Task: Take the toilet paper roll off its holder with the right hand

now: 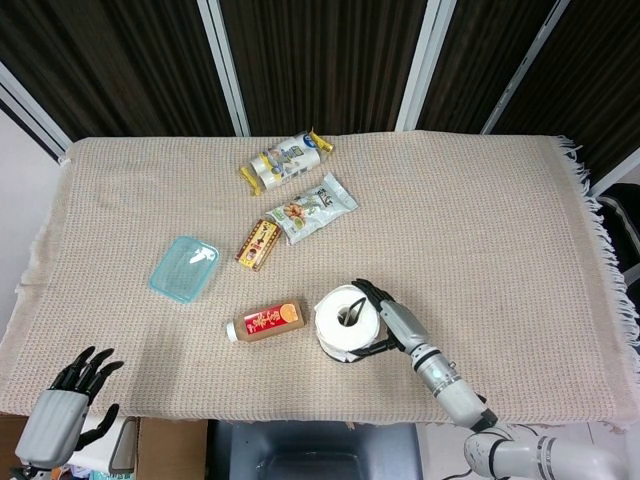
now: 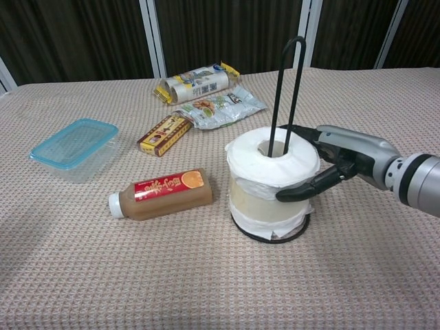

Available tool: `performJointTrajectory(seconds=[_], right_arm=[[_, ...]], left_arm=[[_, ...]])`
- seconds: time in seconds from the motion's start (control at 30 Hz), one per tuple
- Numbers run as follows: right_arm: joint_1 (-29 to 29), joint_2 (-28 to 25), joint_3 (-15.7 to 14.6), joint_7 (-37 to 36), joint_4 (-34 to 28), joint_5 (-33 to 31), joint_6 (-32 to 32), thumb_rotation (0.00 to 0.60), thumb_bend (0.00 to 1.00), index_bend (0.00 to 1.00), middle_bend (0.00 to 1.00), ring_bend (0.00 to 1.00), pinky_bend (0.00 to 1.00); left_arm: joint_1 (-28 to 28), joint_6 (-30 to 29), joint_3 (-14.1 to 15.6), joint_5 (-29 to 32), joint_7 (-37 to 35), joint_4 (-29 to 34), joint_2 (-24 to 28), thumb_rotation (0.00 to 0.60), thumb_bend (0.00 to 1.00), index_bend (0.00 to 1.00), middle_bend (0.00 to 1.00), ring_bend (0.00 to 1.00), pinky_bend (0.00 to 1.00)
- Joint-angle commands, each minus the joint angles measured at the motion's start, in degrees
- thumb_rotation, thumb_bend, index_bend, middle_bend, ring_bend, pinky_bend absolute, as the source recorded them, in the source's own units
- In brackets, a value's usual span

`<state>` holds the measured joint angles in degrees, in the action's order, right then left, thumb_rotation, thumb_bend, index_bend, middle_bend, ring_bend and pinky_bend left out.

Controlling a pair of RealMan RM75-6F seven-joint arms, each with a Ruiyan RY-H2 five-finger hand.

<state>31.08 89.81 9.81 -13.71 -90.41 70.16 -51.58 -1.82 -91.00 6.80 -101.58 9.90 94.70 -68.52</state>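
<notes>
Near the middle of the desk's front edge, the toilet paper roll sits on its black wire holder, whose upright loop rises through the core. The right robot hand grips the roll from its right side, fingers wrapped against the paper and thumb against its front side below the top rim. Just left of the roll lies a brown drink bottle. The left robot hand hangs off the front left corner, fingers spread, holding nothing.
</notes>
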Motion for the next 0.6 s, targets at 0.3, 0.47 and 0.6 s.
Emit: performJointTrajectory(seconds=[0.3, 0.47, 0.6], right_arm=[[-1.35, 1.51, 0.95, 4.12, -0.05, 1.95, -7.17, 0.600, 0.12, 0.76, 0.52, 0.50, 0.47], [-1.27, -2.03, 3.94, 5.90, -5.86, 1.13, -9.30, 0.600, 0.12, 0.76, 0.52, 0.50, 0.47], [-1.01, -5.39, 7.13, 9.36, -11.23, -0.92, -11.36, 0.600, 0.12, 0.76, 0.52, 0.50, 0.47]], left_arm=[[-0.21, -0.20, 0.30, -0.33, -0.50, 0.05, 0.16, 0.600, 0.39, 0.23, 0.13, 0.06, 0.24], [-0.10, 0.14, 0.45, -0.78, 0.31, 0.42, 0.09, 0.600, 0.39, 0.23, 0.13, 0.06, 0.24], [-0.02, 0.59, 0.56, -0.85, 1.14, 1.19, 0.15, 0.600, 0.40, 0.23, 0.13, 0.06, 0.24]])
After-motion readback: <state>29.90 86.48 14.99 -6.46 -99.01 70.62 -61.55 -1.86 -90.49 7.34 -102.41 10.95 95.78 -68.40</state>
